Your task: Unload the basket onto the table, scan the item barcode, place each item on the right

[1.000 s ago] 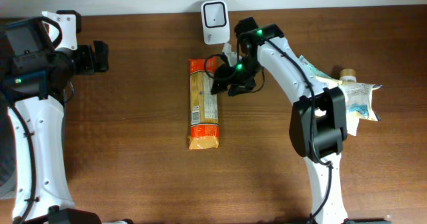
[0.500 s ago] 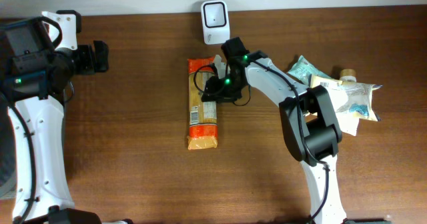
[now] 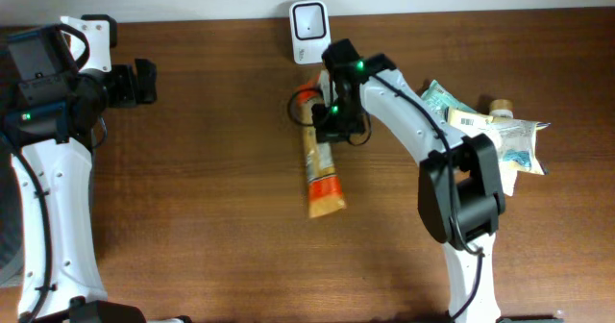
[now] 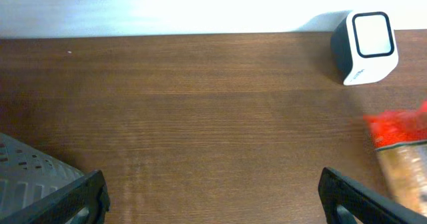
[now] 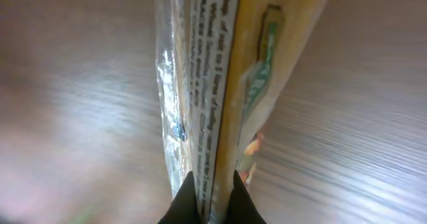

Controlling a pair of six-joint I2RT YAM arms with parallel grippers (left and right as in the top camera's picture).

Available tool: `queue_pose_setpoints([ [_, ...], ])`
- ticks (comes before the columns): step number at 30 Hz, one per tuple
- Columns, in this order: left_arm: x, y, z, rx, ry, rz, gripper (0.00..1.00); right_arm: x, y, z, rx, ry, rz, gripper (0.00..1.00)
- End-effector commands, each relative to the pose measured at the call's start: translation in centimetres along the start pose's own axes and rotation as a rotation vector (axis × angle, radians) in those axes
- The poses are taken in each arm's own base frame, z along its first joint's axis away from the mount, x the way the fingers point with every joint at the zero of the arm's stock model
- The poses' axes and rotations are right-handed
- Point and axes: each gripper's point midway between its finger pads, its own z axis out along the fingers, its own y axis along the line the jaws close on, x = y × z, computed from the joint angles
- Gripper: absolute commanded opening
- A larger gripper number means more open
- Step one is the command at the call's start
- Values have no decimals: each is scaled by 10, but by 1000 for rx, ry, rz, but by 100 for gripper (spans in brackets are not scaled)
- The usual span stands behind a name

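The item is a long yellow packet (image 3: 322, 169) with orange ends. It hangs slanted below the white barcode scanner (image 3: 308, 20), turned on its edge. My right gripper (image 3: 330, 121) is shut on its upper part. In the right wrist view the black fingertips (image 5: 190, 197) pinch the packet's (image 5: 220, 71) thin printed edge, gripper (image 5: 212, 201). My left gripper (image 3: 144, 83) stays open at the far left, apart from everything. Its wrist view shows the scanner (image 4: 367, 41) and the packet's orange end (image 4: 403, 157) far off, and nothing between the open gripper (image 4: 213, 207).
A pile of other packets (image 3: 485, 136) and a small bottle (image 3: 498, 105) lie at the right of the wooden table (image 3: 192, 217). The scanner stands against the back edge. A grey perforated part (image 4: 27, 174) shows at the lower left of the left wrist view.
My right gripper closed on the packet and raised it off the table onto its edge; the packet's lower end swung right. The left arm has not moved.
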Motion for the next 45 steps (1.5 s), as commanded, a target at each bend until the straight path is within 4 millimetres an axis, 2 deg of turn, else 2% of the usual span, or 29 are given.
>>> queue_pose_setpoints([
  [1, -4, -1, -6, 6, -17, -7, 99, -11, 6, -43, 288, -161, -107, 4],
  [3, -4, -1, -6, 6, -17, -8, 99, -2, 14, -30, 376, -143, -146, 4],
  [4, -4, -1, -6, 6, -17, -8, 99, 2, 21, -23, 377, -131, -166, 4],
  [9, -4, -1, -6, 6, -17, -8, 99, 15, 28, 24, 338, -23, -172, 4],
  [11, -4, -1, -6, 6, -17, -7, 99, 16, 26, 30, 337, -9, -186, 6],
  [14, -4, -1, -6, 6, -17, -8, 99, 11, 37, 33, 280, -18, -246, 28],
  [17, -4, -1, -6, 6, -17, -8, 99, 14, 47, 36, 214, -1, -282, 34],
  [20, -4, -1, -6, 6, -17, -7, 99, 20, 56, 43, 141, 36, -289, 34],
  [23, -4, -1, -6, 6, -17, -7, 99, 30, 62, 59, 125, 79, -299, 34],
  [26, -4, -1, -6, 6, -17, -8, 99, 35, 66, 65, 131, 94, -333, 35],
  [30, -4, -1, -6, 6, -17, -8, 99, 23, 54, 68, 170, 63, -360, 57],
  [32, -4, -1, -6, 6, -17, -8, 99, 18, 47, 71, 147, 67, -369, 57],
  [36, -4, -1, -6, 6, -17, -7, 99, 15, 43, 72, -37, 105, -398, 57],
  [40, -4, -1, -6, 6, -17, -8, 99, 9, 47, 57, -269, 90, -462, 52],
  [43, -4, -1, -6, 6, -17, -8, 99, -5, 38, 50, -329, 46, -436, 53],
  [45, -4, -1, -6, 6, -17, -8, 99, -9, 34, 61, -359, 41, -424, 58],
])
